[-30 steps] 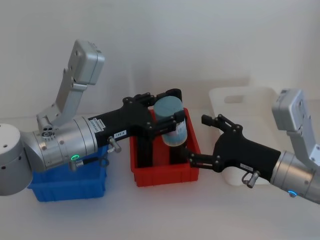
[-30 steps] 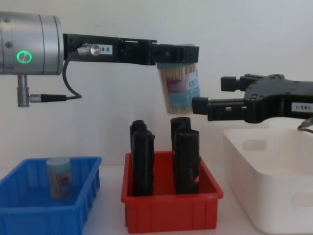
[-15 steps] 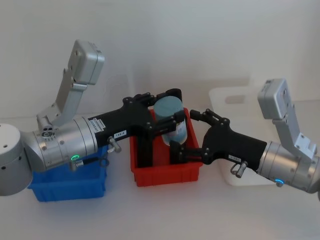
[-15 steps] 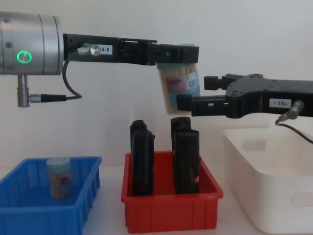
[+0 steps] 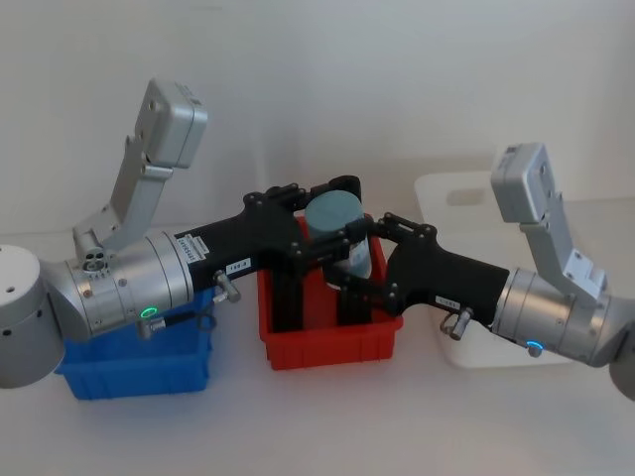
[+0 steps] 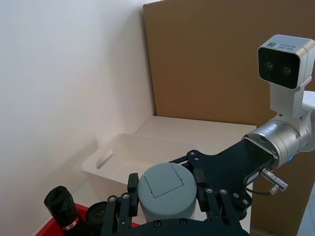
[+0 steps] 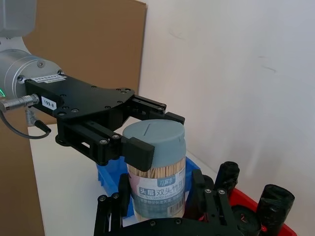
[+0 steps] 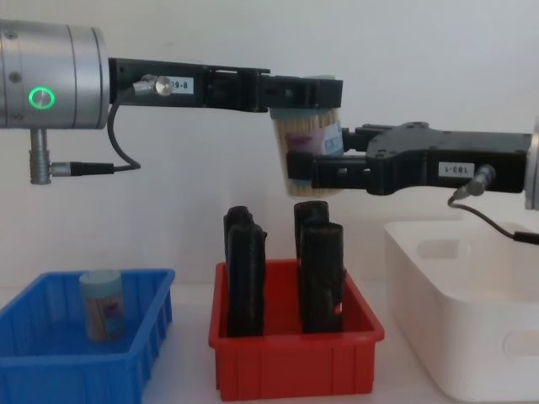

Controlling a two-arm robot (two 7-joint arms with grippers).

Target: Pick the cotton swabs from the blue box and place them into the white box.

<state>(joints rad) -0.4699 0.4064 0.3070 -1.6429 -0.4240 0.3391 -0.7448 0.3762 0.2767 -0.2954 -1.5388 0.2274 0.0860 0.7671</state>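
One tub of cotton swabs (image 5: 332,213) was seen at the head view's centre, pinched at its lid by the left claw (image 5: 335,236) above a red bin (image 5: 327,352); the right claw (image 5: 369,260) was spread around it from the right. In the chest view's upper middle the tub was held upright, its lower half bracketed by the right claw's fingers (image 8: 337,175), with the white box (image 8: 472,337) at lower right, nearer that arm. A second tub (image 8: 103,305) was seen in the blue box (image 8: 34,362) at lower left. A handover was judged likely.
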